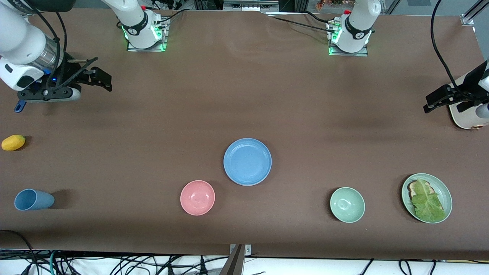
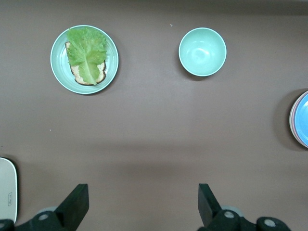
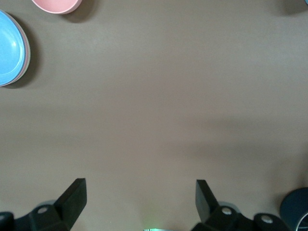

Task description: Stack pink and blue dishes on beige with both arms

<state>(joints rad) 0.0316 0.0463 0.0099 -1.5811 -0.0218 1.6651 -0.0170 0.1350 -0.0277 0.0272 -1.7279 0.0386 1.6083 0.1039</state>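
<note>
The blue plate (image 1: 247, 161) lies flat at the middle of the table, on top of a stack. In the left wrist view a thin pink plate rim (image 2: 291, 120) shows under the blue plate (image 2: 303, 118). In the right wrist view a pale rim (image 3: 27, 50) peeks out below the blue plate (image 3: 9, 48); the beige plate is otherwise hidden. My left gripper (image 1: 433, 101) hangs open over the left arm's end of the table, holding nothing (image 2: 143, 195). My right gripper (image 1: 101, 76) hangs open and empty over the right arm's end (image 3: 139, 190).
A pink bowl (image 1: 197, 197) sits beside the stack, nearer the front camera. A green bowl (image 1: 347, 204) and a pale green plate (image 1: 447, 191) with lettuce lie toward the left arm's end. A blue cup (image 1: 32, 199) and a yellow fruit (image 1: 13, 142) lie toward the right arm's end.
</note>
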